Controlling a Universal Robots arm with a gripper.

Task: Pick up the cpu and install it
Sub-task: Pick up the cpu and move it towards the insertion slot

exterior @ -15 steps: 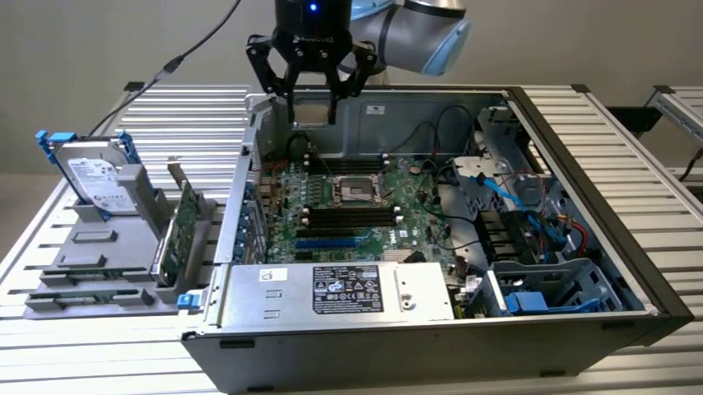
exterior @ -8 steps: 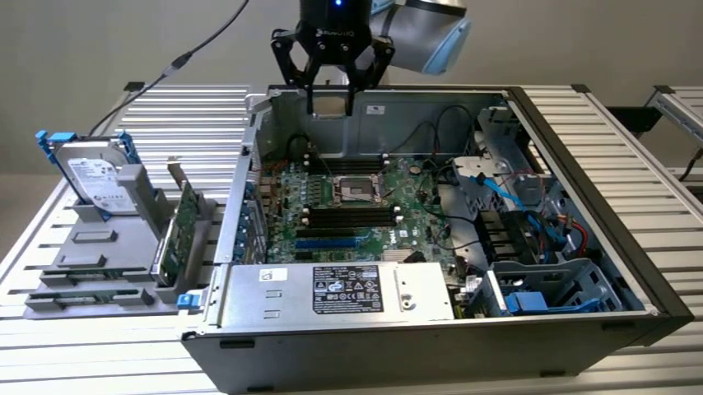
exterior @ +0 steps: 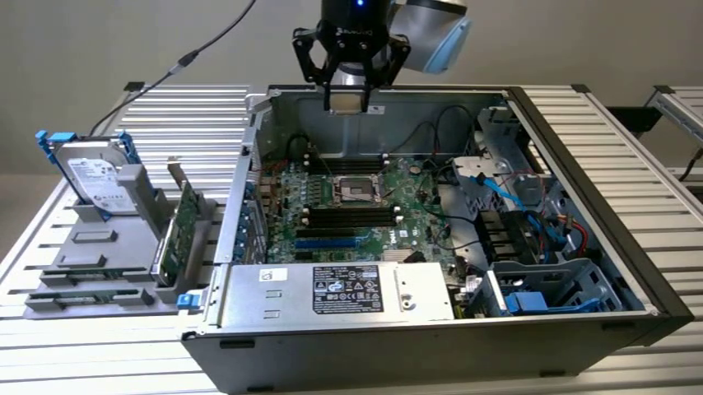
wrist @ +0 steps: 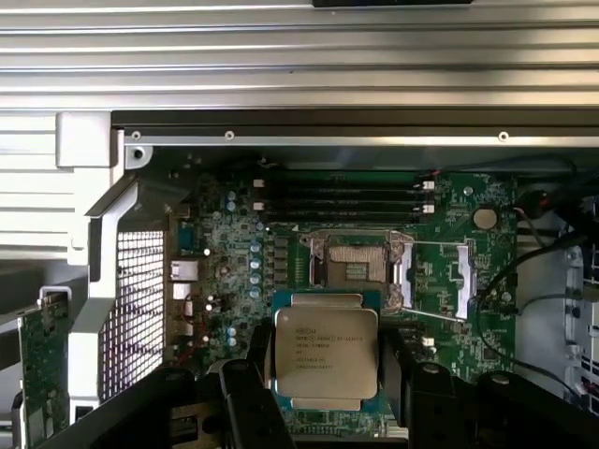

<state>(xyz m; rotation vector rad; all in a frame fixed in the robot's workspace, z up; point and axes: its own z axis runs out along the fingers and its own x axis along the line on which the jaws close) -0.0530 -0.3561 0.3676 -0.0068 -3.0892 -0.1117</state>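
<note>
**Chip gripped, socket open below**

The gripper [wrist: 325, 360] is clenched on the cpu [wrist: 326, 327] by two opposite edges, silver top showing. A good install likely needs the chip level and squared to the open socket [wrist: 360, 267]. The cpu hangs well above the socket, offset toward the case wall [exterior: 429, 103].

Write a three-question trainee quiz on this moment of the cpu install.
1. True or false: the black pincer holds the small square silver-topped cpu above the open grey computer case.
2. The green motherboard's metal-framed socket is: A) empty, B) filled with a chip, C) covered by a fan.
3. Fill in: the silver hard drive with a white label stands ___ the case, on the exterior view's left.
Key: 1 true; 2 A; 3 outside.
</note>
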